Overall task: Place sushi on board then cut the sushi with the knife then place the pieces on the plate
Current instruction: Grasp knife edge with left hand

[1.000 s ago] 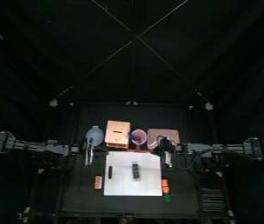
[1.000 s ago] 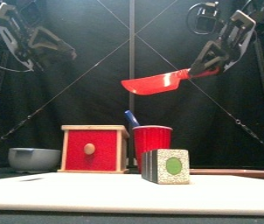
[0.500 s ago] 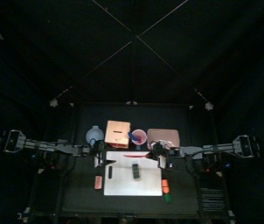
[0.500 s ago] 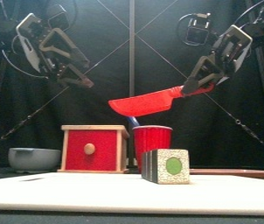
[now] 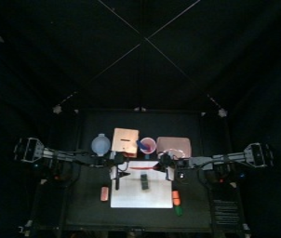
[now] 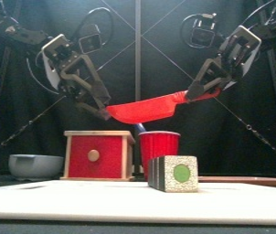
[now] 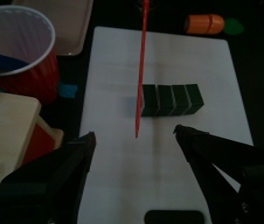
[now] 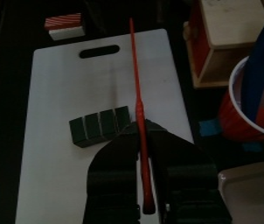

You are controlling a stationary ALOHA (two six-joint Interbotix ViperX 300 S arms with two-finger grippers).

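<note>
left pincer spread, right pincer gripping knife

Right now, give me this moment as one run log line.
stage: pre-cut | right gripper: shut on red knife, above sushi roll | left gripper: open, near knife tip | sushi roll: whole, on white cutting board
</note>
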